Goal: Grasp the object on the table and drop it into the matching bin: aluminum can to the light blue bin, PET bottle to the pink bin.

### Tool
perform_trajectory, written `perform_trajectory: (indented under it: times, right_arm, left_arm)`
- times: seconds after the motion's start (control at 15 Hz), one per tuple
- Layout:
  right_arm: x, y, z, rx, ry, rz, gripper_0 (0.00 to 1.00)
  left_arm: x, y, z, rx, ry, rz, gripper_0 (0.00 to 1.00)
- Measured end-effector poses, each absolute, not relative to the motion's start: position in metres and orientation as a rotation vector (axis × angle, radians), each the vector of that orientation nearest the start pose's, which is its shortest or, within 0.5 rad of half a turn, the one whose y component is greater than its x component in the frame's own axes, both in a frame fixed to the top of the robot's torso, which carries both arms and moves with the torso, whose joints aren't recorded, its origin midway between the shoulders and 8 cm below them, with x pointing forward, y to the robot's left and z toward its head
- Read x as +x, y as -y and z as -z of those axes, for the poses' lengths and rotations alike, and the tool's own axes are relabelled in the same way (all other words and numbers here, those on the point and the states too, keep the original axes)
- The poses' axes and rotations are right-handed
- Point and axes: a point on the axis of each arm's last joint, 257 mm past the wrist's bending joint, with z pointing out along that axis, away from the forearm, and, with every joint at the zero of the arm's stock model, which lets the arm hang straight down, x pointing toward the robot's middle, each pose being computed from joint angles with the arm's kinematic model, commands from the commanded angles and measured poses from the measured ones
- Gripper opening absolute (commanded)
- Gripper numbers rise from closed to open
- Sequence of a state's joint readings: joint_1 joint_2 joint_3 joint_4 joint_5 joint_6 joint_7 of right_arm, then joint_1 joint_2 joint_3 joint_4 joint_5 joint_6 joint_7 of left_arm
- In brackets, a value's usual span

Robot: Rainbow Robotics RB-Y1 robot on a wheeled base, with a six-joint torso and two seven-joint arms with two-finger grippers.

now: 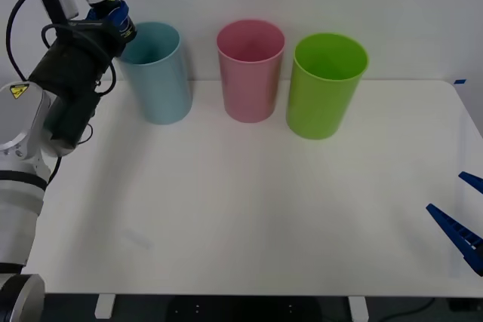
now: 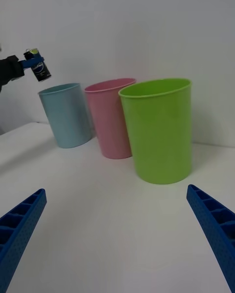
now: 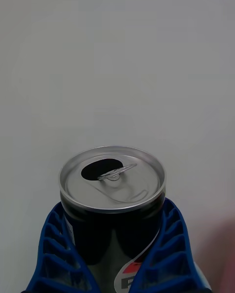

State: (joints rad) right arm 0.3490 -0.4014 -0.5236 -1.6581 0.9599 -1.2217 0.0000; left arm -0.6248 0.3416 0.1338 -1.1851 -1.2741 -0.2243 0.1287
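— Blue ribbed fingers (image 3: pixel 169 254) of the left gripper (image 1: pixel 115 22) are clamped on the aluminum can (image 1: pixel 104 1), one on each side of its dark body. Why so high up?

— My guess is clearance. The can hangs in the air, tilted, just beside the near rim of the light blue bin (image 1: pixel 157 73) and above it, so it can pass over the lip before being let go. It is not yet over the opening, as far as the front view tells.

— Is that the right bin?

— For a can, yes. The pink bin (image 1: pixel 250 69) stands next in the row, and a lime green bin (image 1: pixel 325 84) beyond that, all near the back of the white table (image 1: pixel 241 209).

— What does the left wrist view add?

— The can's silver top (image 3: pixel 112 178), with its tab and open mouth, and a bit of the red, white and blue logo between the fingers. Only a blurred bit of the pink bin is seen there, so the can's place over the rim cannot be judged from it.

— And the right wrist view?

— It gives the side-on look: can (image 2: pixel 40 69) raised clear above the blue bin's rim (image 2: pixel 59 88), off to its outer side. The right gripper (image 1: pixel 464 220) waits well above the table at its right edge, fingers spread wide apart, holding nothing.
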Motion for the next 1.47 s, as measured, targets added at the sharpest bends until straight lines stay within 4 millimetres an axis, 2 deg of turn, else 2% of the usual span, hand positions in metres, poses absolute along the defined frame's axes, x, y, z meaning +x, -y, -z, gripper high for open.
perform_trajectory:
  times: [0.4,0.8,0.87,0.93,1.0,1.47]
  right_arm:
    - [0.342,0.330,0.169,-0.465,-1.441,-0.567,1.00]
    - [0.342,0.330,0.169,-0.465,-1.441,-0.567,1.00]
    - [0.342,0.330,0.169,-0.465,-1.441,-0.567,1.00]
    - [0.342,0.330,0.169,-0.465,-1.441,-0.567,1.00]
    - [0.342,0.330,0.169,-0.465,-1.441,-0.567,1.00]
    - [0.342,0.330,0.169,-0.465,-1.441,-0.567,1.00]
  left_arm:
    - [0.727,-0.242,0.014,0.112,-1.392,0.203,0.00]
    - [0.734,-0.234,0.016,0.129,-1.410,0.197,0.00]
    - [0.734,-0.233,0.016,0.130,-1.409,0.197,0.07]
    - [0.734,-0.233,0.016,0.130,-1.410,0.197,0.68]
    - [0.734,-0.233,0.016,0.130,-1.409,0.197,1.00]
    - [0.734,-0.232,0.016,0.126,-1.409,0.204,1.00]
